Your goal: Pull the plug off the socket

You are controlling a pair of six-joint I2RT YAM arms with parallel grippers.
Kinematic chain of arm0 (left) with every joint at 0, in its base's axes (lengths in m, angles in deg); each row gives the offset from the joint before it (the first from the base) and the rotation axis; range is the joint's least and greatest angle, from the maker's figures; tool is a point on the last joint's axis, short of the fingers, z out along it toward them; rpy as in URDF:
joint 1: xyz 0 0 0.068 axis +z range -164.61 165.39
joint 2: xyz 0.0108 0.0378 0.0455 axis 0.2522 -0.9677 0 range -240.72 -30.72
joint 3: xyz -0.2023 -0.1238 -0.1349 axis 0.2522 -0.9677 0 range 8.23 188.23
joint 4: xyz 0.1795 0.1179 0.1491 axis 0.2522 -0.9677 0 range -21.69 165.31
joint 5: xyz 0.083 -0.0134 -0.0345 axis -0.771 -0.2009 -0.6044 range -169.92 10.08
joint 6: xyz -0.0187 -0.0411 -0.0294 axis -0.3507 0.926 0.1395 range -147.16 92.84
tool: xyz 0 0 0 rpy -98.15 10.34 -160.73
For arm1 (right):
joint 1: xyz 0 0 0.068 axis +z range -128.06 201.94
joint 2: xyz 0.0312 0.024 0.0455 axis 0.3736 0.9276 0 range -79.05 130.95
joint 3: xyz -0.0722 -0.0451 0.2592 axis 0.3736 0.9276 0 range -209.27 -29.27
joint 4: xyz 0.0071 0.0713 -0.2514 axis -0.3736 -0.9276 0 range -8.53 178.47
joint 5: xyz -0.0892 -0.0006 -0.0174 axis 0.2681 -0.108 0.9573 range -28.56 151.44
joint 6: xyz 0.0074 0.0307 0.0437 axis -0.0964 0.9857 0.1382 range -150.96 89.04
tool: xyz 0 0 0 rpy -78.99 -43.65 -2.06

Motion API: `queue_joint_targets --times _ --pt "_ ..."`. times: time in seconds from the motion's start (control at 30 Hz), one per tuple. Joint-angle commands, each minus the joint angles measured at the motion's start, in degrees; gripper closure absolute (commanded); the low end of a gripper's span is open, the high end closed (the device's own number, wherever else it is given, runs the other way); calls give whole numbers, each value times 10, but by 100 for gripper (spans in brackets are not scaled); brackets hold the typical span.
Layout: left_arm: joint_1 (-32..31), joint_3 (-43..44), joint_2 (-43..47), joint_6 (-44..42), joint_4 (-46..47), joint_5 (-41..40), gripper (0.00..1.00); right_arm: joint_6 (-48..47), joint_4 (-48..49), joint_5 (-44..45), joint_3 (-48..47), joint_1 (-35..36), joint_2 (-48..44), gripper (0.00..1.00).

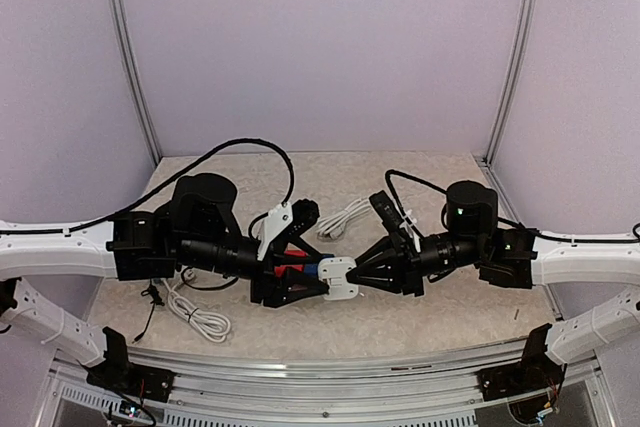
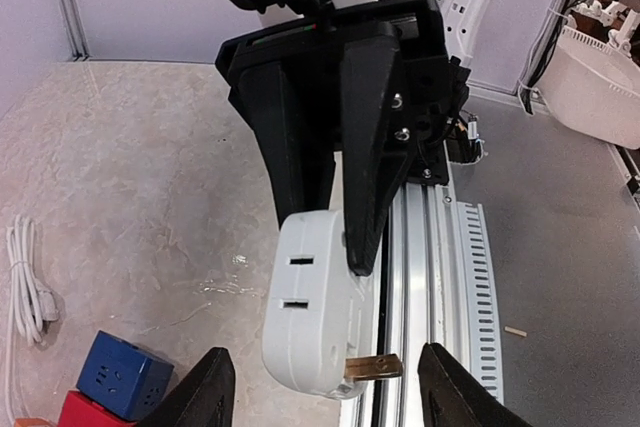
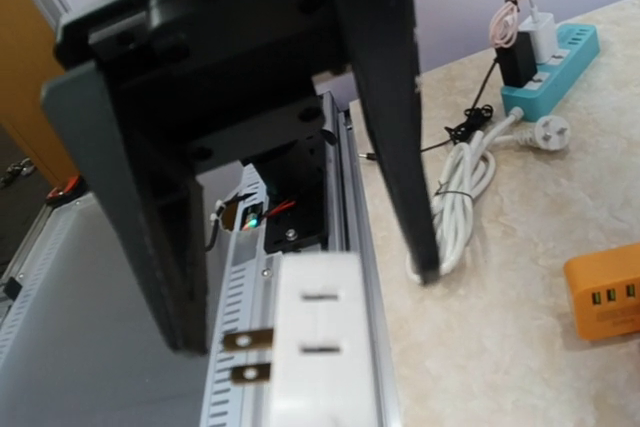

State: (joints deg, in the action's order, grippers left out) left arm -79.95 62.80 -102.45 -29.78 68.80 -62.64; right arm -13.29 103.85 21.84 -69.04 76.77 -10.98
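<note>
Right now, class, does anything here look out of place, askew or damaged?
The white adapter is up off the table, pinched in the right gripper, with its brass prongs bare and in no socket. That fits an unplugging. Nothing looks spilled or broken.

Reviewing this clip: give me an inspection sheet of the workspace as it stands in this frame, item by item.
Surface: beige speckled table, with a metal rail along its near edge.
Job's things: white plug held in the air, brass prongs bare; blue cube socket apart from it, beside a red cube.
Clutter: orange cube socket; teal power strip with chargers plugged in.
Grippers: right gripper shut on the white plug; left gripper open, holding nothing.
Cables: white coiled cable on the left; second white coil further back, near the middle.
Surroundings: lavender enclosure walls.
</note>
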Motion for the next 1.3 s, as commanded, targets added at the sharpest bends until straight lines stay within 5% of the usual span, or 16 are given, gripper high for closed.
queue_joint_targets --times 0.0,1.27 --pt "1 -39 35 6 53 55 39 3 22 -18 -8 -4 -3 100" --pt "18 -52 -1 71 141 55 50 57 124 -59 20 5 13 100"
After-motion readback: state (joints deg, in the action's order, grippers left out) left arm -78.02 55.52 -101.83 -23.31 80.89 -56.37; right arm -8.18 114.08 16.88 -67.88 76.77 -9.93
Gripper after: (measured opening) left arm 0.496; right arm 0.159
